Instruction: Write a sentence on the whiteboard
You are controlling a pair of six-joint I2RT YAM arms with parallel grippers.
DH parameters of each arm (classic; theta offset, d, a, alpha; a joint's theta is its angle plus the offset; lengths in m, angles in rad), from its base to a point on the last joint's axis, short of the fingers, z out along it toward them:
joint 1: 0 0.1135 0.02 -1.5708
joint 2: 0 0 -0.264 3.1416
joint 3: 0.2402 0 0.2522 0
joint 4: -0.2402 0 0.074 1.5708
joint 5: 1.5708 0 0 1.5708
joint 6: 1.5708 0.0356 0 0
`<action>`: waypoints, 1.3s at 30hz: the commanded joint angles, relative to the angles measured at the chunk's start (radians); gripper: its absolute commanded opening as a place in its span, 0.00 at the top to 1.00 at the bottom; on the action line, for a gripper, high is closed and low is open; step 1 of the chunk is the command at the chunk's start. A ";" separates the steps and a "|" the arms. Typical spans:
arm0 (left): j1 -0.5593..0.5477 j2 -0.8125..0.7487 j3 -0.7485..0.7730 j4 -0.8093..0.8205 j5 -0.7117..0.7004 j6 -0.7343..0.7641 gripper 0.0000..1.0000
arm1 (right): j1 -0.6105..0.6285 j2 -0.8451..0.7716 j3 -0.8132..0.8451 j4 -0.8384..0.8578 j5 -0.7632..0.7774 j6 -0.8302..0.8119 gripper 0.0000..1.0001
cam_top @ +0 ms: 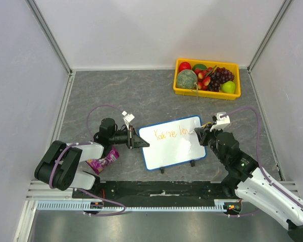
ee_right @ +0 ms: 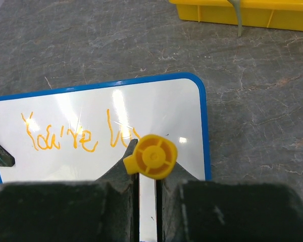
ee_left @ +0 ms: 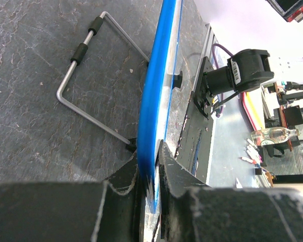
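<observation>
Whiteboard (cam_top: pixel 174 143): on the table just ahead of both arms, its wire stand (ee_left: pixel 81 51) behind it; a yellow tray (cam_top: pixel 207 92) sits well beyond the whiteboard's far right corner.
Sentence (ee_right: pixel 60 140): 1 orange line begun, reading about "You're lo", unfinished.
Left gripper (ee_left: pixel 150 174): narrow, clamped on the whiteboard's blue left edge.
Right gripper (ee_right: pixel 147 174): closed on a yellow marker (ee_right: pixel 150 156) over the whiteboard's right half.
Risk: little room is left before the whiteboard's right frame, so letters may crowd; a hard press could twist the whiteboard in the clamp.
</observation>
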 commanded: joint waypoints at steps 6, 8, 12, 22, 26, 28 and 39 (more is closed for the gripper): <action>-0.005 0.024 0.000 -0.048 -0.053 0.094 0.98 | -0.003 0.071 0.055 0.060 0.071 -0.034 1.00; -0.005 0.023 0.000 -0.048 -0.053 0.094 0.98 | -0.003 0.082 0.065 0.071 0.080 -0.035 1.00; -0.005 0.024 0.000 -0.047 -0.053 0.093 0.98 | -0.002 0.096 0.078 0.092 0.090 -0.041 1.00; -0.003 0.024 0.000 -0.048 -0.053 0.092 0.98 | -0.002 0.117 0.102 0.120 0.091 -0.043 1.00; -0.003 0.024 0.000 -0.048 -0.053 0.092 0.98 | -0.002 0.128 0.114 0.131 0.088 -0.041 1.00; -0.003 0.024 0.000 -0.048 -0.053 0.092 0.98 | -0.002 0.134 0.118 0.140 0.077 -0.041 1.00; -0.005 0.024 0.000 -0.048 -0.053 0.093 0.98 | -0.002 0.048 0.119 0.117 0.040 -0.009 1.00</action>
